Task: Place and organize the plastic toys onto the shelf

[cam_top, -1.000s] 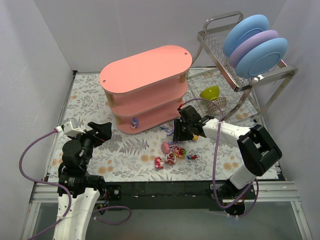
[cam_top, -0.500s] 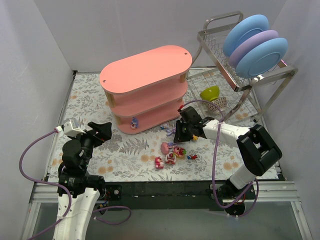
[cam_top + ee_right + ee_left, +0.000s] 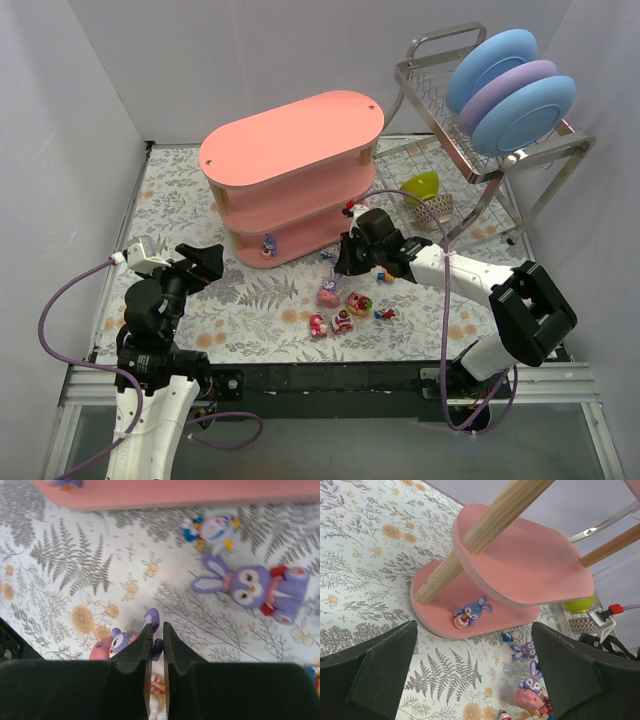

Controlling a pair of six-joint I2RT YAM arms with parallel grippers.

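Now the right gripper [image 3: 155, 626] was holding a purple toy [image 3: 122, 641], fingers [image 3: 144, 642] almost together.

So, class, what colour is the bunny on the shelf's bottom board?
Purple bunny; the left wrist view shows it best.

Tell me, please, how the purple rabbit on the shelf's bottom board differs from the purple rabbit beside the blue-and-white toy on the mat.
The shelf rabbit rests on the bottom board of the shelf; the mat rabbit lies face up on the flowered mat. The shelf rabbit has a round orange-red piece; the mat rabbit shows only small red patches. Both are purple with long ears.
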